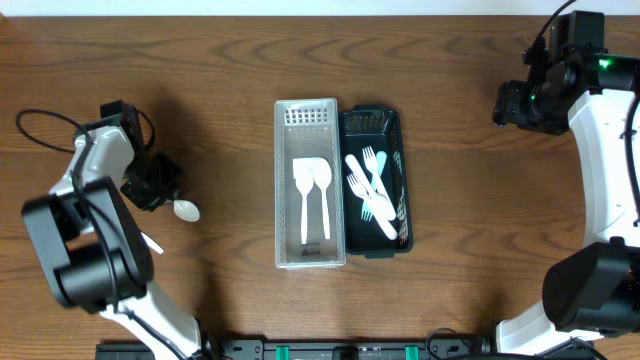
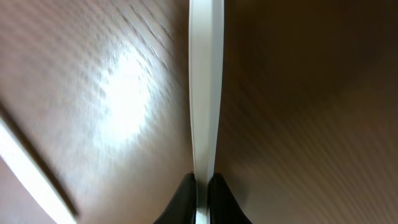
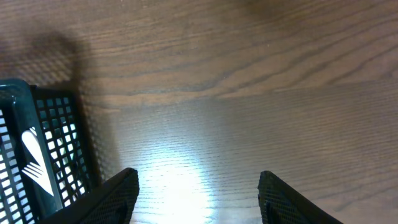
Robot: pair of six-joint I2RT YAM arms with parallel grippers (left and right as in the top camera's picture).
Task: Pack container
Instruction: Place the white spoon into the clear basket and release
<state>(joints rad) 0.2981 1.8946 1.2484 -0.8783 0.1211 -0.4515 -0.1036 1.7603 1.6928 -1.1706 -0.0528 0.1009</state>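
Left of the white basket (image 1: 310, 112), the left gripper (image 2: 202, 186) is clamped on the handle of a white spoon (image 1: 186, 209), down close to the bench (image 1: 230, 60). The right gripper (image 3: 199, 199) hangs wide open well right of that basket, past the dark basket (image 1: 372, 122) holding forks (image 1: 372, 190).

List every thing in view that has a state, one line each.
spoon: held by its handle, outside the baskets.
left gripper: shut on the spoon handle.
right gripper: open, empty.
white basket: holds two white utensils.
green basket: holds several forks.
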